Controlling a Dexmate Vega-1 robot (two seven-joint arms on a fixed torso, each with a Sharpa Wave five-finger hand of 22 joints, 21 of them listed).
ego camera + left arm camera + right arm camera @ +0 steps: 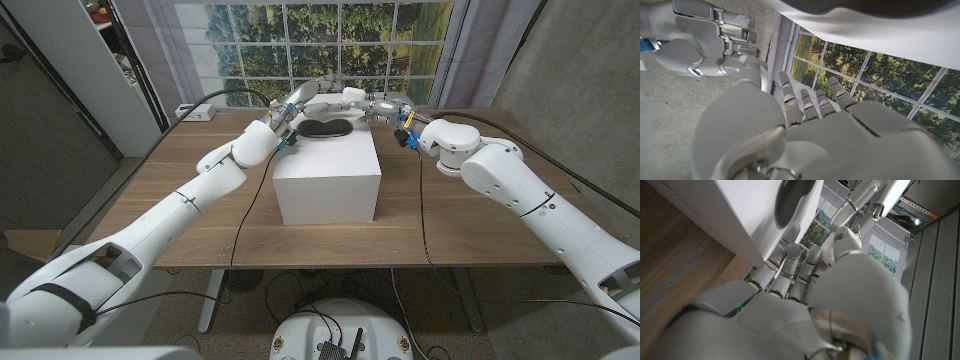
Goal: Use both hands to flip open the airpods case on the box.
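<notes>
A white box (pixel 328 180) stands in the middle of the wooden table (pixel 480 225). A dark, rounded pad lies on the far part of its top. My left hand (pixel 298 100) reaches in over the pad from the far left. My right hand (pixel 365 100) comes in from the far right, and their fingertips are close together above the pad. In the right wrist view, my right hand (pixel 805 295) stretches its fingers along the box (pixel 730 215) beside the pad (pixel 792 197), holding the white airpods case. My left hand (pixel 815 130) has its fingers extended and apart. My right hand touches the case.
A white power strip (pixel 197 112) lies at the table's far left corner. Black cables (pixel 240 215) run across the table on both sides of the box. A window wall stands behind the table, and a white shelf unit (pixel 120 80) is at the left.
</notes>
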